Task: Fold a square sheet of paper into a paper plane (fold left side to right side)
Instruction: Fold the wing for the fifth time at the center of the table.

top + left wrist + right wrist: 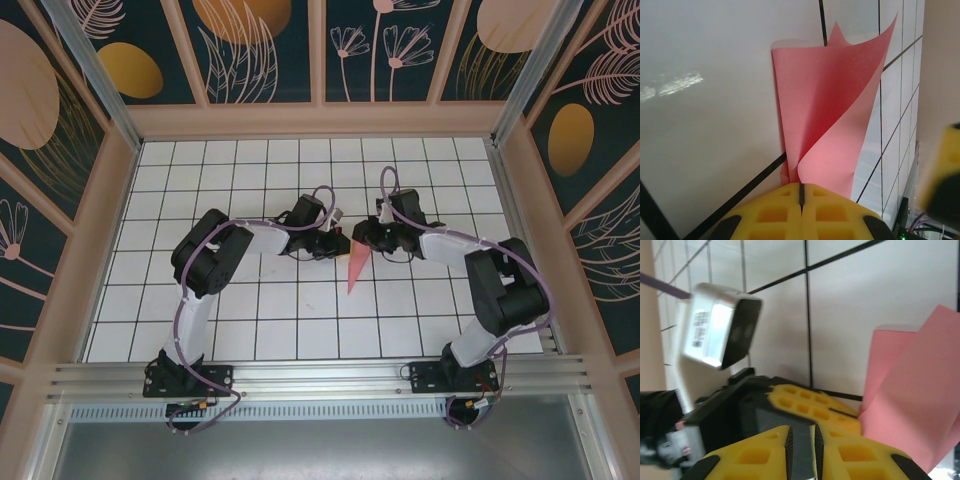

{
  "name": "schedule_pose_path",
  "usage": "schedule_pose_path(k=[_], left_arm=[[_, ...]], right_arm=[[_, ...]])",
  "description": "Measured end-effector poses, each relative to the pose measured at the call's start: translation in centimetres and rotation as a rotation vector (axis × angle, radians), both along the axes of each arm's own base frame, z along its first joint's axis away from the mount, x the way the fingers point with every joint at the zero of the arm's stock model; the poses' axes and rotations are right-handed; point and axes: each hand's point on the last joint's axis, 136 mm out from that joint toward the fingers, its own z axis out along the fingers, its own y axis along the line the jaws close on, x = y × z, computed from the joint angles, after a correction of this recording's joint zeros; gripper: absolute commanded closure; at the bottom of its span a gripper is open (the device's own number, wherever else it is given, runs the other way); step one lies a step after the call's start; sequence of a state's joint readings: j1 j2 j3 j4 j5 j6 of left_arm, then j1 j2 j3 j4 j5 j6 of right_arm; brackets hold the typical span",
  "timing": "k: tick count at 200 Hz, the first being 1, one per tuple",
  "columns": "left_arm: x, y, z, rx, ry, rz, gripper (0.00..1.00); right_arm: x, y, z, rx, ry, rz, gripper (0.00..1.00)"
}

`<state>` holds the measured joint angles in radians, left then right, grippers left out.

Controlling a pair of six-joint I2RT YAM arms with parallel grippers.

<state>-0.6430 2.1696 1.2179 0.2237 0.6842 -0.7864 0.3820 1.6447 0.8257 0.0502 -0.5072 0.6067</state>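
The left gripper (801, 187) clamps the salmon-pink folded paper sheet (830, 115), free edges curling apart. The right gripper (800, 434), jaws narrowly parted, hovers just beside, over open white gridded tabletop (200, 170).

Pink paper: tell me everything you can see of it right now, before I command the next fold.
The paper is thin, plain salmon-pink and matte. From above it reads as a narrow wedge over the white grid table, its point toward the arm bases. The left gripper is shut on one end. The layers gather at that pinch and fan open beyond it, with one flap curling loose, not creased flat. The right gripper sits close beside it; it is not gripping the paper.
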Motion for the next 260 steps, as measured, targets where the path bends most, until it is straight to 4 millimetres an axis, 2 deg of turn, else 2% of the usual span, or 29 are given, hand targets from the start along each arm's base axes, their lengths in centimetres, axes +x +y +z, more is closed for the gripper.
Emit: schedule_pose_path(k=[34,103,177,220,228,260], left_arm=[[0.0,0.0,0.0,0.0,0.0,0.0,1.0],[0.0,0.0,0.0,0.0,0.005,0.005,1.0],[0.0,0.2,0.0,-0.011,0.003,0.017,1.0],[0.1,1.0,0.4,-0.001,-0.069,0.047,0.82],[0.1,1.6,0.6,0.011,-0.085,0.062,0.78],[0.0,4.8,0.9,0.062,-0.116,0.133,0.76]], right_arm=[[-0.2,-0.4,-2.2,-0.039,0.04,0.001,0.77],[0.2,-0.9,-4.5,-0.088,0.069,0.006,0.77],[0.3,-0.8,-5.0,-0.093,0.085,0.007,0.77],[0.3,-0.5,-5.1,-0.077,0.089,0.018,0.77],[0.3,-0.4,-5.0,-0.074,0.088,0.019,0.77],[0.3,-0.4,-5.0,-0.072,0.09,0.018,0.77]])
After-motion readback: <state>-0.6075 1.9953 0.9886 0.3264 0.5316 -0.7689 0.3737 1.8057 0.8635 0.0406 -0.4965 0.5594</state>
